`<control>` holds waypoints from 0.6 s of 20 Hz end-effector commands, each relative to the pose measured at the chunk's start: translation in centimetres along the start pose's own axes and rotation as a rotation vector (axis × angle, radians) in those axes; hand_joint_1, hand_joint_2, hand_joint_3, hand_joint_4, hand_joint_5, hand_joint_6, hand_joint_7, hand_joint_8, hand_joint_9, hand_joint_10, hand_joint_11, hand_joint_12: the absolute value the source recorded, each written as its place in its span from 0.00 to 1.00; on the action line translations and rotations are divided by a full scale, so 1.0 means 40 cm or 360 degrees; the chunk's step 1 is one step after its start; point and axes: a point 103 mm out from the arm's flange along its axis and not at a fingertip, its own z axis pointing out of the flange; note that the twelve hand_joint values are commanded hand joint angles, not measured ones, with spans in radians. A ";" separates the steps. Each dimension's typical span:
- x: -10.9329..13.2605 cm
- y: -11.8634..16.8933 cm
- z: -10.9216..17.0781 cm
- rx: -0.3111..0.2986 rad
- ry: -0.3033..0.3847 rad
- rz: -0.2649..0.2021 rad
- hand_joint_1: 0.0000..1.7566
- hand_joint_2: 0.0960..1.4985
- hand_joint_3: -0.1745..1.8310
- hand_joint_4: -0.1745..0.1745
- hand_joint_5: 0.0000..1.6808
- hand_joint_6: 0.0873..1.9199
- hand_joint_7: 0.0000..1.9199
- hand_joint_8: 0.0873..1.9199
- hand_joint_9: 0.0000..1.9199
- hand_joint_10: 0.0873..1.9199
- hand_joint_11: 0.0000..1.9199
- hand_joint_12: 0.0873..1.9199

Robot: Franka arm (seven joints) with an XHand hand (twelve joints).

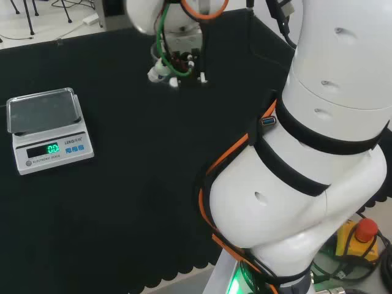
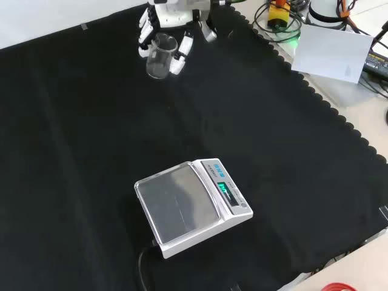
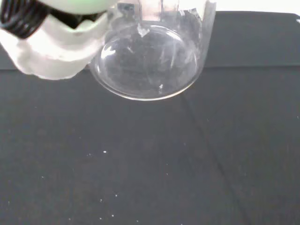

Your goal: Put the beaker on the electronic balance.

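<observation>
Beaker (image 2: 159, 56) sits at the front view's upper left, my hand (image 2: 173, 24) curled round it, fingers (image 2: 183, 48) hugging the clear wall. Balance (image 2: 189, 206) waits well apart at lower centre. Smooth glass could slip or tilt while I carry it.

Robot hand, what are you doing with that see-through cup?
The hand has its fingers curled round a clear glass beaker at the far end of the black cloth in the front view. The beaker looks empty. The electronic balance sits nearer the camera, its pan bare and its green display lit, with nothing on it yet.
</observation>
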 end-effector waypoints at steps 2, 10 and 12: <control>0.201 0.041 0.079 0.0119 -0.0033 -0.0152 0.55 0.37 0.37 0.96 0.53 0.41 0.62 0.50 0.65 0.30 0.46 0.61; 0.199 0.102 0.183 0.0187 0.0007 -0.0153 0.55 0.36 0.37 0.96 0.54 0.41 0.62 0.49 0.65 0.30 0.46 0.61; 0.175 0.112 0.192 0.0194 -0.0015 -0.0139 0.55 0.36 0.37 0.95 0.54 0.41 0.62 0.49 0.65 0.30 0.46 0.61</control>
